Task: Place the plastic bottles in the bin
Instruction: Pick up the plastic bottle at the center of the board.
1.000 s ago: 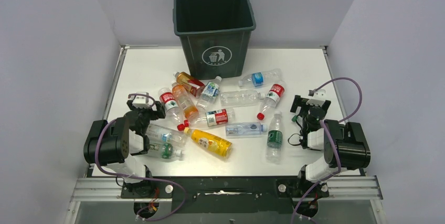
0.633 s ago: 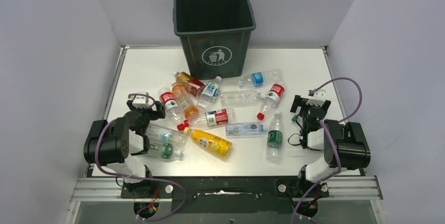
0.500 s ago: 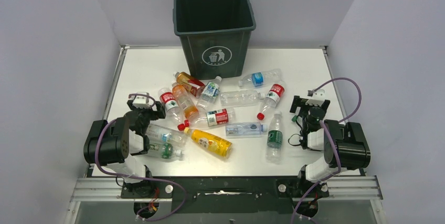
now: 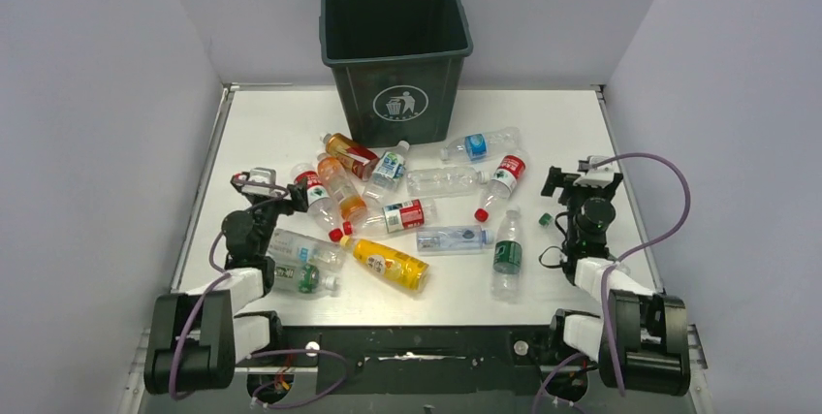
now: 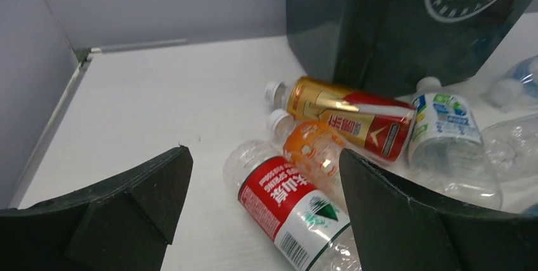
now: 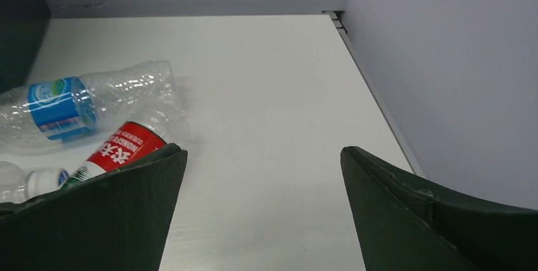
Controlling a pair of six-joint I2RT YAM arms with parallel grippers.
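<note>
White table (image 4: 271,123) ran between pale lilac walls (image 4: 97,94), and the dark green bin (image 4: 397,55) stood upright at the far side with a white litter symbol (image 4: 400,103) on its front; what lay inside it I could not tell. The plastic bottles (image 4: 407,210) lay on their sides, scattered over the table in front of the bin. My left gripper (image 4: 268,188) was spread wide and held nothing. Just beyond its fingers lay a red-labelled bottle (image 5: 285,198) with white Chinese characters and a barcode. Past it were an orange-tinted bottle (image 5: 314,150) and a gold-and-red bottle (image 5: 346,115) bearing Chinese writing, near the bin's foot. My right gripper (image 4: 580,184) also gaped empty over bare table, with a crumpled clear blue-labelled bottle (image 6: 63,109) and a second red-labelled bottle (image 6: 124,145) off to its left.
</note>
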